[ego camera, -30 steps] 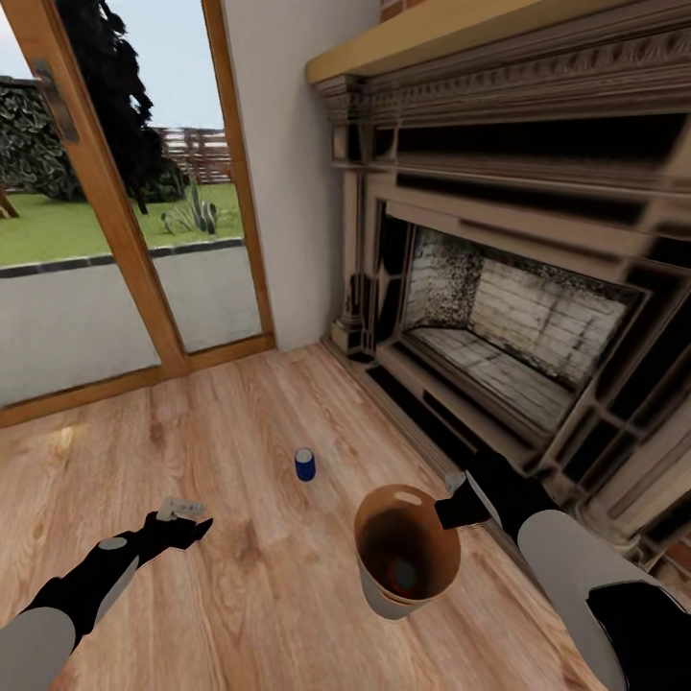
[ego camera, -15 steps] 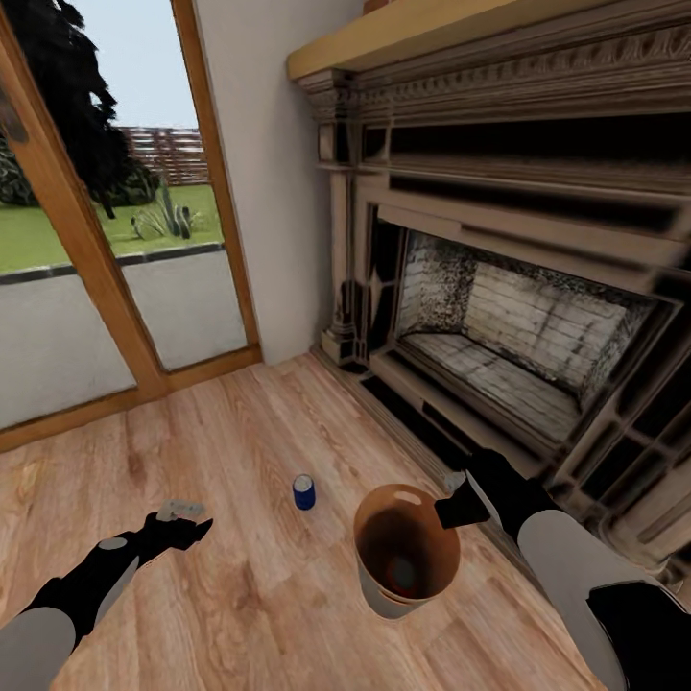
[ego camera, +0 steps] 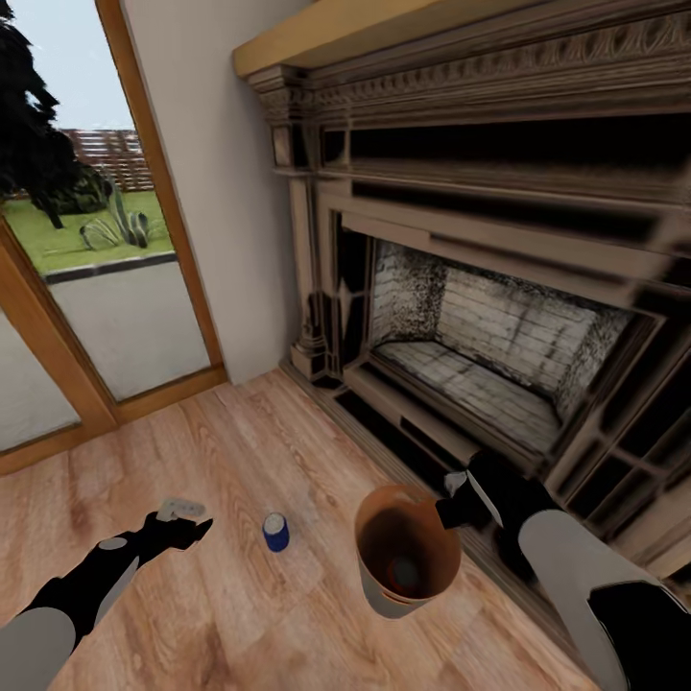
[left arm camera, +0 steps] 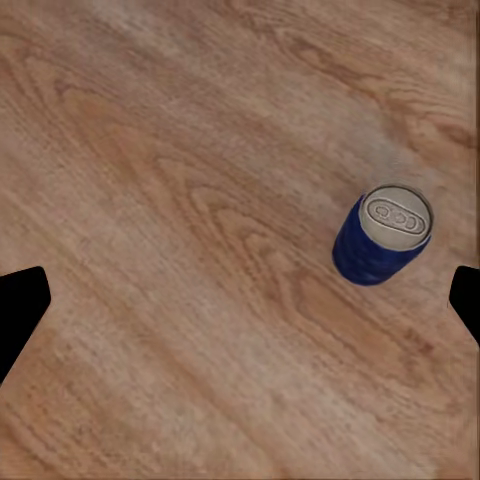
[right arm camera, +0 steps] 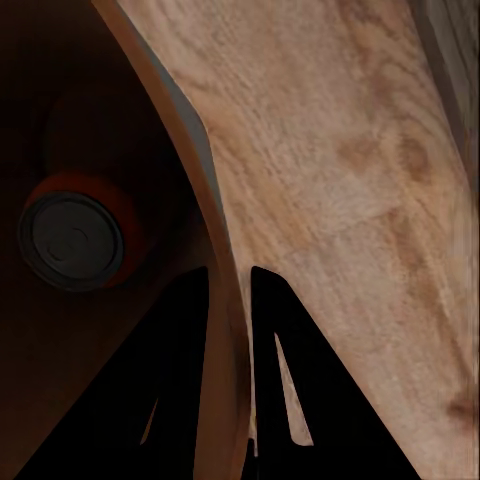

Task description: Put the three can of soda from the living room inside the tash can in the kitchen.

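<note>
the fireplace is taking up the right half of the head view, its dark carved surround running along the wall, with the wood-framed glass door showing at the left and lawn beyond it. the warm wood floor is lying under both arms.

the tash can is hanging upright just above the floor in front of the hearth, and the right hand is pinching its rim, one finger inside the wall and one outside (clear in the right wrist view, where the rim is passing between the two fingers). an orange-red can of soda is lying at the bottom of the bucket, silvery top facing up.

the left hand is hovering over the floor, spread wide and holding nothing. a blue can of soda is standing upright on the floor, between the left hand and the bucket, touching neither; in the left wrist view the can is sitting nearer one fingertip.
</note>
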